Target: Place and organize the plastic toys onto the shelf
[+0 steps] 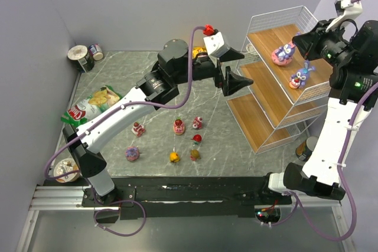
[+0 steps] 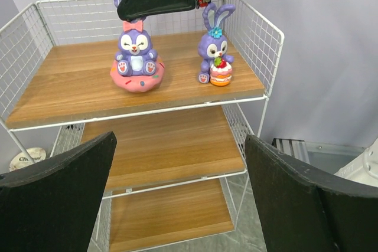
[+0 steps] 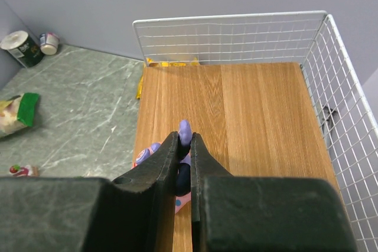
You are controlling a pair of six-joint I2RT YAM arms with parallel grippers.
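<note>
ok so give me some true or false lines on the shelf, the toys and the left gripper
1. The donut bunny and the cake bunny both stand on the top board of the shelf. True.
2. The left gripper holds a toy. False: it is open and empty.
3. The middle and bottom boards are bare. True.
4. Every toy is on the shelf. False: several small toys lie on the table.

Shelf (image 2: 255, 81): white wire, three stepped wood boards. On the top board stood a donut bunny (image 2: 136, 57) at left and a cake bunny (image 2: 215, 48) at right, both upright and apart. The right gripper (image 2: 129, 5), dark, hung over the donut bunny, covering its ears. The left gripper (image 2: 180, 143) showed fingers (image 2: 59, 187) spread wide. A can (image 2: 23, 159) lay lower left, behind the wire.
</note>
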